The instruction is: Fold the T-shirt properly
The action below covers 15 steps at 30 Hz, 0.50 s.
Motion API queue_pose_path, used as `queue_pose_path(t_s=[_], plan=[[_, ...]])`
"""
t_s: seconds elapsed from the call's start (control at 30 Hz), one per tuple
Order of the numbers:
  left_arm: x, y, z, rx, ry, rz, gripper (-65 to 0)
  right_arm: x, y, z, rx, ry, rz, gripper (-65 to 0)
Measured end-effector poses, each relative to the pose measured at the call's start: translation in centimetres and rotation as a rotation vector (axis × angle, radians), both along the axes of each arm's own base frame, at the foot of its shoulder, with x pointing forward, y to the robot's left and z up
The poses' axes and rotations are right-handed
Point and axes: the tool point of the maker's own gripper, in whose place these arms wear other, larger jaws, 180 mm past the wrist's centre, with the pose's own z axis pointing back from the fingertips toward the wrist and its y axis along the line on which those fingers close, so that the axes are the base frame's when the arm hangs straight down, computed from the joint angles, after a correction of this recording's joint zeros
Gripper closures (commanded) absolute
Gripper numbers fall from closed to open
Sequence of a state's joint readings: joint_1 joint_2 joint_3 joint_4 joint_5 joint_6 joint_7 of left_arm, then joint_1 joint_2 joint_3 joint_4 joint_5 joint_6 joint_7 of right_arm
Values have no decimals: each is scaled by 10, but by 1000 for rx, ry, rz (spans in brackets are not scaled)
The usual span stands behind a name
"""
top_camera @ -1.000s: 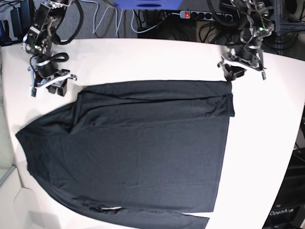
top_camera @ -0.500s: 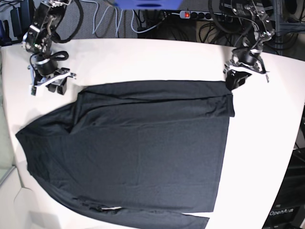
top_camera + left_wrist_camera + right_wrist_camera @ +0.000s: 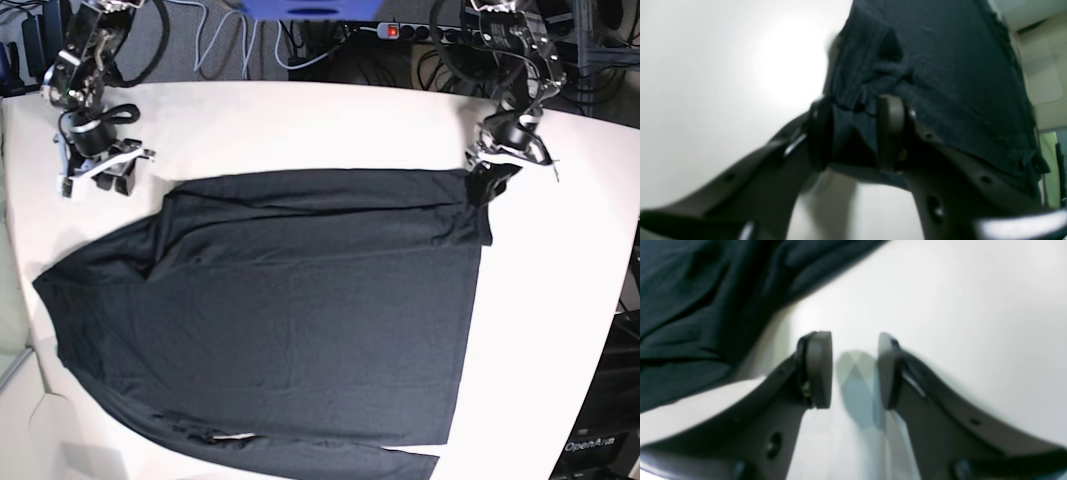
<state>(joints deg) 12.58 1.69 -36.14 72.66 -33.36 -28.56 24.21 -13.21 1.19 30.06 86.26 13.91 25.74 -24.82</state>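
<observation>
- The white worktop (image 3: 330, 125) is the biggest thing, with bare room along its far side and down the side by the left arm
- The T-shirt (image 3: 290, 310) lies flat and spread out in the middle of the worktop; its near edge runs off the bottom of the base view
- Its far edge is straight, and one far corner is bunched up
- The left tool (image 3: 855, 136) sits at that far corner, its two fingers partly apart over a fold of the T-shirt
- The right tool (image 3: 855, 370) hangs over bare worktop just beside the other far corner, touching no cloth, its fingers partly apart with nothing between them
</observation>
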Motion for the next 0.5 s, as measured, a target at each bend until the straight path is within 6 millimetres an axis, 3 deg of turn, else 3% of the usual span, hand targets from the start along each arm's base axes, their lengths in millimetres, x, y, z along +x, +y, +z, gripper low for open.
queue_pose_path(t_s=[0.17,0.5], plan=[[11,-2,-4,-10,-5,-1,-234,0,1,0,2,-1,0,-240],[12,-2,-5,-11,-6,-4,-211,0,1,0,2,0,0,-240]])
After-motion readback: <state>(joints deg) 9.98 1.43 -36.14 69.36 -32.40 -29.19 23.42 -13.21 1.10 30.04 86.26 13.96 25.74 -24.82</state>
